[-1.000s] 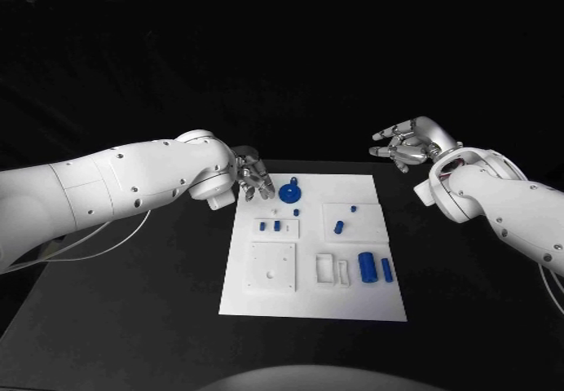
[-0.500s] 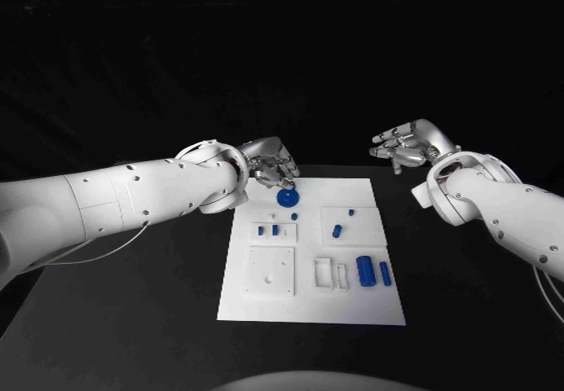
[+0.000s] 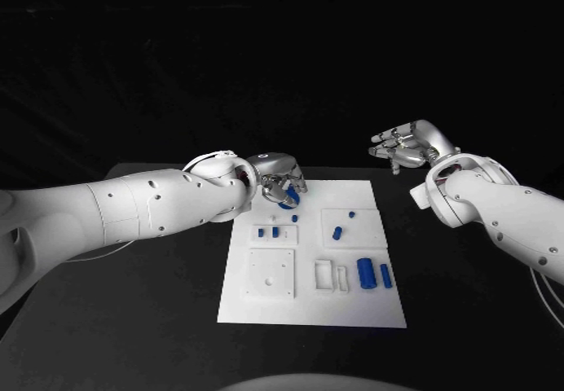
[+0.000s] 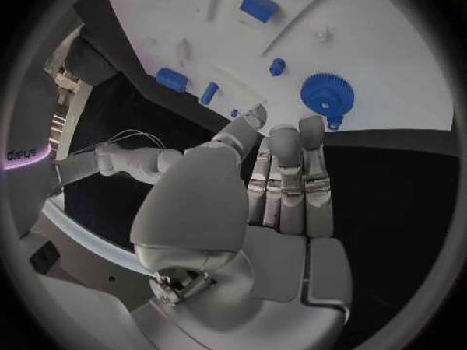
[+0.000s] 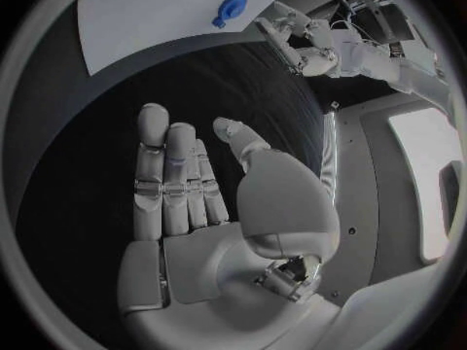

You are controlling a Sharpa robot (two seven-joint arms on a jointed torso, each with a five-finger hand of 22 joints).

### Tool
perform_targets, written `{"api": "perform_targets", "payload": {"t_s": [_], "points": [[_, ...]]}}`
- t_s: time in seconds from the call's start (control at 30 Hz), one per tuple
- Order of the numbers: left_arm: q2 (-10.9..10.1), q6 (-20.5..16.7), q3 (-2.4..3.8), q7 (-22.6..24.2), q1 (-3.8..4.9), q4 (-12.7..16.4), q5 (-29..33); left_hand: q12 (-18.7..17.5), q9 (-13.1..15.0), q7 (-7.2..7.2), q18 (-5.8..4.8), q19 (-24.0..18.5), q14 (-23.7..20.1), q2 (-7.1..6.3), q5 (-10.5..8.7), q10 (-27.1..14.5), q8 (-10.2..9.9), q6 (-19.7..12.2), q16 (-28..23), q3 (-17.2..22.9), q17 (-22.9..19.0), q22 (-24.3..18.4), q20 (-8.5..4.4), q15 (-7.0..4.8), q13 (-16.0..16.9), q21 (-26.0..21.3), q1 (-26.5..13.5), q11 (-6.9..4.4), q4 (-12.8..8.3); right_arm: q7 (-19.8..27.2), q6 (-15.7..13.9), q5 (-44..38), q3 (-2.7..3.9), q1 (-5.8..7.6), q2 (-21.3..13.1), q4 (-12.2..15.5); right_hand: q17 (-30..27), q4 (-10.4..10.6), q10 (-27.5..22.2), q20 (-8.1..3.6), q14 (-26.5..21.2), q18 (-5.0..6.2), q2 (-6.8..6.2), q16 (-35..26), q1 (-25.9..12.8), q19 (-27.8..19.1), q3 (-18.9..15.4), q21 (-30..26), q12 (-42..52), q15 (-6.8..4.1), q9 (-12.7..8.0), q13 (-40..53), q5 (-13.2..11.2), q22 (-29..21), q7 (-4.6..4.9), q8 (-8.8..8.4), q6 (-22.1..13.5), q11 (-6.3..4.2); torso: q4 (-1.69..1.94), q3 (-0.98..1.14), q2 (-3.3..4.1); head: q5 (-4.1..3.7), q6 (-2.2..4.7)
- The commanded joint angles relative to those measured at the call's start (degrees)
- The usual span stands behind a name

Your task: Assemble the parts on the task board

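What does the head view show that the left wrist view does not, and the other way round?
The head view alone gives the whole task board, the two blue cylinders at its near right, and the right hand, open above the table. The left wrist view alone gives the teeth of the blue gear and the left hand with its fingers apart, holding nothing. Both show that gear, that hand and the board.

the head view is dim with a black backdrop; light from above makes the white board (image 3: 313, 303) and arms bright against the dark desk (image 3: 141, 326). soft shadows sit beside the raised pieces. both wrist views bend straight edges and darken at the rim, where detail blurs.
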Motion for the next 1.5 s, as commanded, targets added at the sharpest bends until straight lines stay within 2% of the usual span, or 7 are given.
{"api": "perform_targets", "payload": {"t_s": [0.03, 0.37, 0.67, 0.93, 1.07, 1.27, 1.5], "points": [[0.3, 4.1, -0.01, 1.0, -0.2, -0.2, -5.2, -0.2, 0.0, -0.17, -0.29, 0.6, 0.8, 0.13, -0.23, -0.9, -0.2, -0.4, 0.5, -0.5, -0.3, 1.0, -0.14, -0.1, -0.1, 0.4, 0.5, -0.13, 0.3, 0.9, -0.5, 0.3, 0.03, -0.02, 0.1, 0.1, -0.1, -0.1, -0.1, 0.37, -0.1, 1.31, -0.04, 0.2, -0.3, 0.5, 0.4, -0.2, -0.2, 0.43, 0.0, -0.1, 0.1, 0.0, 0.26, -0.06, -0.1, 0.28, 0.05, -0.04, -0.07, -0.06, -0.13], [0.9, 6.2, -0.05, 1.2, -0.93, -0.8, -6.8, -0.3, 0.0, -0.41, 0.2, 2.5, 3.0, 0.62, -1.06, -1.0, -0.2, -0.4, 1.9, -1.2, -0.6, 1.0, -0.24, -0.37, -0.1, 0.9, 0.7, -0.36, 1.2, 1.2, -0.4, 0.3, 0.03, -0.02, 0.3, 0.1, -0.3, 0.0, -0.2, 0.38, -0.1, 1.35, 0.01, 0.4, -0.3, 0.7, 1.1, -0.6, -0.6, 0.44, 0.0, -0.1, 0.0, 0.4, 0.09, -0.05, 0.7, 0.32, 0.11, -0.11, -0.12, -0.59, -0.23], [1.3, 8.1, -0.06, 1.2, -1.25, -1.1, -7.5, -0.3, 0.0, -0.46, 0.35, 2.9, 3.2, 0.94, -1.05, -0.5, -0.2, 0.1, 2.6, -0.7, -0.6, 1.0, -0.25, -0.4, -0.1, 1.4, 0.7, -0.4, 1.5, 1.2, -0.3, 0.4, 0.03, -0.02, 0.4, 0.1, -0.4, -0.1, -0.4, 0.4, -0.1, 1.41, -0.02, 0.5, -0.3, 0.8, 1.6, -0.8, -0.8, 0.46, 0.0, -0.1, -0.1, 0.7, 0.08, -0.02, 0.9, 0.37, 0.06, -0.1, -0.11, -0.44, -0.29], [2.1, 8.2, -0.05, 1.2, -1.63, -2.5, -8.1, -0.3, -0.1, -0.5, 0.53, 2.8, 3.1, 1.08, -0.81, 0.1, -0.2, 0.0, 3.3, 1.2, -1.1, 1.0, -0.17, -0.37, -0.1, 1.9, 0.4, -0.41, 1.3, 1.3, 0.1, 0.4, 0.03, -0.02, 0.5, 0.1, -0.5, -0.4, 0.0, 0.34, -0.1, 1.41, 0.1, 0.6, -0.3, 1.0, 2.4, -1.1, -0.8, 0.37, 0.0, -0.1, -0.2, 1.0, -0.14, -0.05, 1.7, 0.21, 0.03, -0.09, -0.11, -0.31, -0.44], [2.5, 8.2, -0.05, 1.2, -1.78, -3.2, -8.3, -0.3, -0.2, -0.43, 0.57, 2.7, 3.0, 1.1, -0.74, 0.3, -0.2, 0.4, 3.6, 2.1, -1.2, 1.0, -0.18, -0.36, -0.1, 2.2, 0.1, -0.4, 1.4, 1.3, 0.3, 0.3, 0.03, -0.02, 0.6, 0.2, -0.6, -0.5, 0.3, 0.24, 0.0, 1.3, 0.05, 0.7, -0.6, 1.2, 2.9, -1.3, -0.9, 0.31, -0.1, -0.1, -0.3, 1.5, -0.19, -0.05, 2.0, 0.15, 0.03, -0.11, -0.06, -0.68, -0.58], [3.0, 8.3, -0.05, 1.3, -2.0, -4.2, -8.5, -0.3, -0.2, -0.34, 0.65, 2.6, 3.0, 1.19, -0.66, 1.1, -0.2, 1.0, 3.8, 3.4, -1.5, 1.1, -0.11, -0.3, -0.1, 2.6, -0.1, -0.41, 1.4, 1.3, 0.4, 0.2, 0.03, -0.02, 0.6, 0.4, -0.6, -0.5, 0.3, 0.23, 0.0, 1.32, 0.11, 0.8, -0.5, 1.3, 2.8, -1.4, -0.9, 0.29, 0.0, -0.1, -0.2, 1.6, -0.21, -0.05, 2.0, 0.12, 0.06, -0.01, -0.12, -0.48, -0.67], [3.7, 8.1, -0.05, 1.6, -2.42, -5.3, -8.6, -0.3, -0.1, -0.2, 0.71, 2.5, 2.9, 1.45, -0.73, 1.6, -0.2, 1.7, 4.0, 4.3, -1.6, 1.1, -0.11, -0.27, -0.1, 2.9, -0.4, -0.37, 1.6, 1.3, 0.4, 0.2, 0.04, -0.02, 0.7, 0.6, -0.6, -0.5, 0.4, 0.23, 0.0, 1.33, 0.14, 0.8, -0.5, 1.3, 2.8, -1.5, -0.9, 0.27, 0.0, -0.1, -0.1, 1.7, -0.23, -0.04, 2.0, 0.09, -0.04, -0.03, -0.09, -0.3, -0.68]]}}
